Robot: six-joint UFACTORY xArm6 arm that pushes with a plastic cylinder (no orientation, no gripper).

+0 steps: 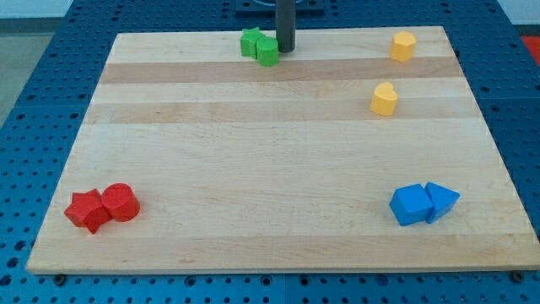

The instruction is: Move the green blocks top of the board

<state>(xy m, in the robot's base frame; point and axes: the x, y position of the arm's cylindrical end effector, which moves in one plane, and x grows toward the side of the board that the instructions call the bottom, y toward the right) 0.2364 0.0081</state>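
Note:
Two green blocks sit touching each other at the view's top edge of the wooden board (278, 143): a green star-shaped block (251, 42) on the left and a green cylinder (267, 51) on the right. My tip (285, 50) stands right beside the green cylinder, on its right side, touching or almost touching it. The dark rod rises straight up out of the view's top.
A yellow block (402, 46) is at the top right and a yellow heart-like block (384, 99) is below it. A blue cube (410, 205) and blue triangle (442, 201) touch at the bottom right. A red star (87, 210) and red cylinder (120, 203) touch at the bottom left.

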